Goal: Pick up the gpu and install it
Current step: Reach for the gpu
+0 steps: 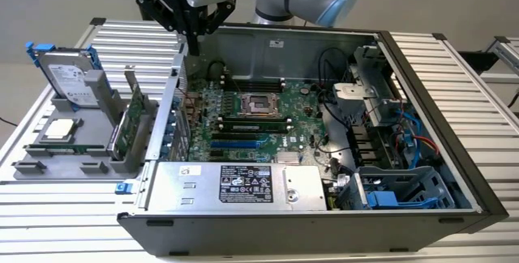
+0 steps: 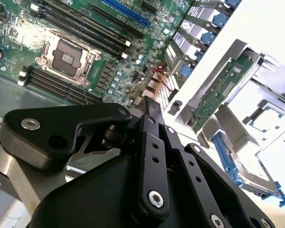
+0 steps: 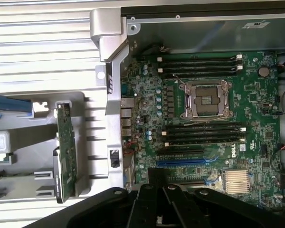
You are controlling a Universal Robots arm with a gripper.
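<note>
Exterior view: gpu point(image 1: 132, 123) stands in gray rack point(image 1: 48, 169).

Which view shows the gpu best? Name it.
Second wrist view: the gpu shows its green face along its whole length. The first wrist view sees the gpu from above; the exterior view shows the gpu nearly edge-on.

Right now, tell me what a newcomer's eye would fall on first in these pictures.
First, the open computer case in the middle of the exterior view, its green motherboard laid bare. Next, the black gripper, shut and empty, hanging above the case's edge at the exterior view's upper left. Outside the case on that side, the gpu stands on edge in a grey holder, beside a silver hard drive.
</note>
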